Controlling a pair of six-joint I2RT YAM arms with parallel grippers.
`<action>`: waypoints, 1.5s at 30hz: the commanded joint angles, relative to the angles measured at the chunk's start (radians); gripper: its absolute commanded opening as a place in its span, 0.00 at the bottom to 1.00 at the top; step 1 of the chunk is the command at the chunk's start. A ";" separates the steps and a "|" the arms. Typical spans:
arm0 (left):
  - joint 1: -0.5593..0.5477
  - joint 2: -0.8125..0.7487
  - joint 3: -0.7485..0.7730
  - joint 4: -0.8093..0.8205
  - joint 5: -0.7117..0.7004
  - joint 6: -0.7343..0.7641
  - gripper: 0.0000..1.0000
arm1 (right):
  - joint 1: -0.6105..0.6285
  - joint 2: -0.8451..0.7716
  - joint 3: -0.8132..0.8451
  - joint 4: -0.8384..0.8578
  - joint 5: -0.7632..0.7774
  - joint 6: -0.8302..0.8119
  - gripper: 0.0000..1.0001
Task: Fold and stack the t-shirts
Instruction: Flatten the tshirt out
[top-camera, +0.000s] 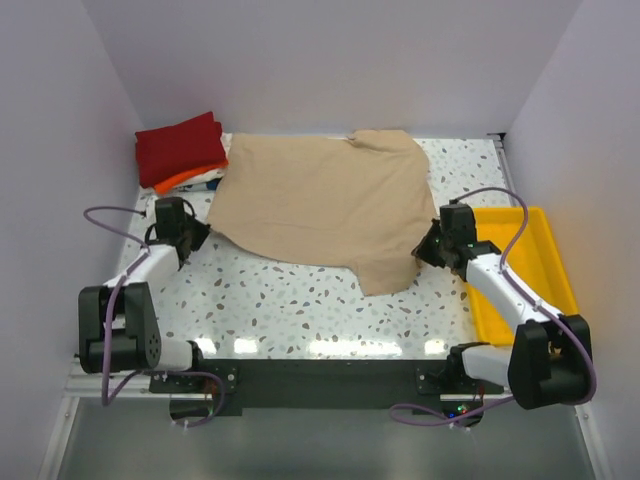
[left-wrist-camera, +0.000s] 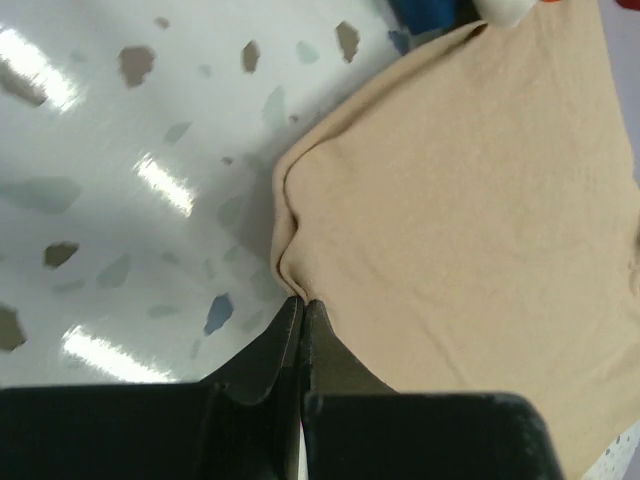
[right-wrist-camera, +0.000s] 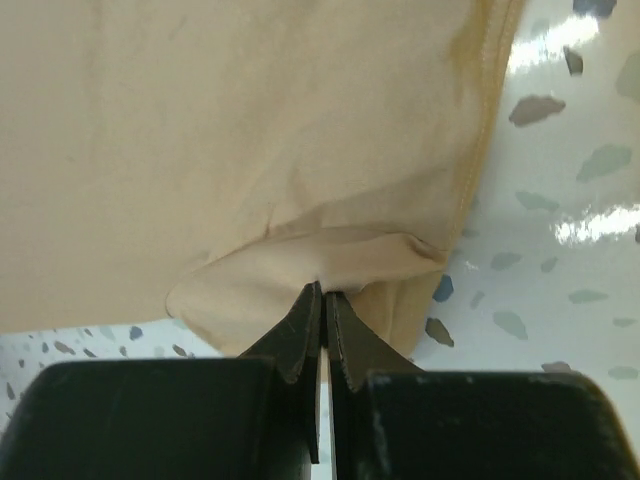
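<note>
The soft tan cloth t-shirt (top-camera: 320, 205) lies spread flat, with the left end effector (top-camera: 195, 238) and right end effector (top-camera: 425, 248) clamped tight on its edges.

Spread t-shirt (top-camera: 320, 205) on table (top-camera: 290, 310) centre, folded t-shirts (top-camera: 180, 150) behind-left, tray (top-camera: 550, 262) right

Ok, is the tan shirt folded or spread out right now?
Spread out: the tan shirt lies flat and wide across the table.
</note>
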 joint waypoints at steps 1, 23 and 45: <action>0.006 -0.132 -0.105 -0.034 -0.067 -0.053 0.00 | -0.005 -0.056 -0.063 -0.014 -0.060 -0.008 0.00; 0.006 -0.524 -0.387 -0.150 -0.157 0.017 0.00 | -0.007 -0.492 -0.215 -0.342 -0.135 -0.019 0.16; 0.006 -0.446 -0.368 -0.066 -0.070 0.018 0.00 | 0.101 -0.467 -0.272 -0.458 0.020 0.095 0.49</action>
